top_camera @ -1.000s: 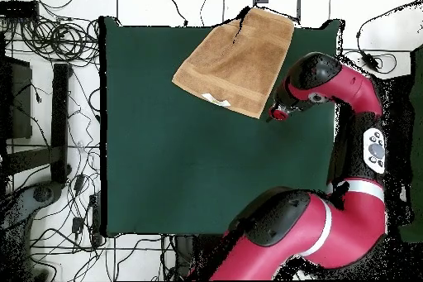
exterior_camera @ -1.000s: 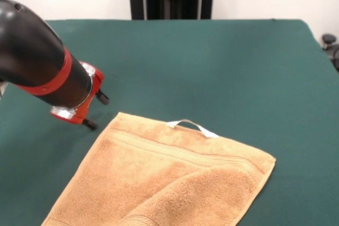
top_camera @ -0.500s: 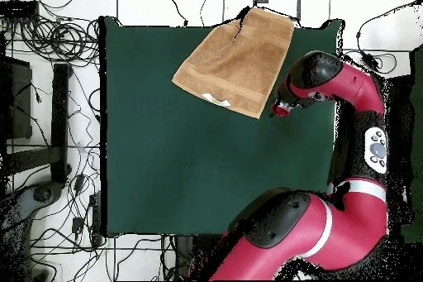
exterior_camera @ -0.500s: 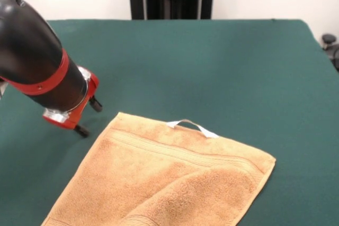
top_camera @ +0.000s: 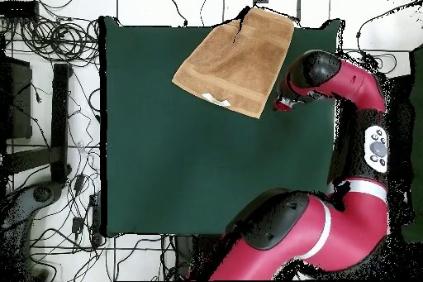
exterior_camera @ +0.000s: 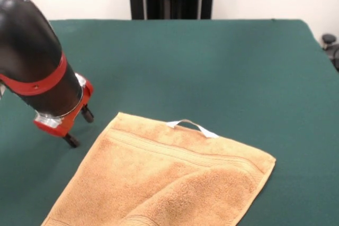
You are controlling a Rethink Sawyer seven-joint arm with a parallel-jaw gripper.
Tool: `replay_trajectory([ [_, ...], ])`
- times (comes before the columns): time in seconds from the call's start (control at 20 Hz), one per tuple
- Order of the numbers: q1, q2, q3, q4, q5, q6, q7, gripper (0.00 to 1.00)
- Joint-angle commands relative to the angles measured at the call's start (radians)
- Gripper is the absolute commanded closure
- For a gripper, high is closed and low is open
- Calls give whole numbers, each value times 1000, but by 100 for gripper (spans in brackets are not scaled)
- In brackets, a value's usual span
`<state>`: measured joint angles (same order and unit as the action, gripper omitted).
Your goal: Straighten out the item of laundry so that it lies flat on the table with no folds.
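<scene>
Here's the golden-tan terry hand towel (exterior_camera: 164, 178), spread near the table's camera-side edge in the front view, its lower part running out of the picture. It's mostly open, but there's a fold: a thick flap doubles over along the near right portion, and from overhead a dark crease shows by the table's edge (top_camera: 240, 35). The small white loop tag (exterior_camera: 192, 126) stands up off the far hem, with woven band stripes just below it.

Soft, light, limp stuff, I'd judge: it'll drape and drag rather than slide stiffly, and the dark green felt-covered table (exterior_camera: 212, 62) will likely grip it a bit. Best hold looks like the folded flap's free corner or edge, pinched thin and drawn outward.

My red-and-black pincer (exterior_camera: 78, 127) hangs just beside the towel's far-left corner, apart from the cloth, low over the felt. Its two black tips stand spread with a clear gap, nothing between them. Empty and ready, but on the wrong side of the fold for now.
</scene>
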<state>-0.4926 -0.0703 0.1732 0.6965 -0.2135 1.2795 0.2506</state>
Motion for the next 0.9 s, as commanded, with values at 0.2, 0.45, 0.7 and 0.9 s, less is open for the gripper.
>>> replay_trajectory([
  [0.2,114,80,-48,-27,-132,-35,137,0],
  [0.45,133,91,-64,-39,-121,84,163,0],
  [0.7,136,101,-66,-46,-110,185,159,0],
  [0.9,133,82,-58,-21,-92,155,179,0],
])
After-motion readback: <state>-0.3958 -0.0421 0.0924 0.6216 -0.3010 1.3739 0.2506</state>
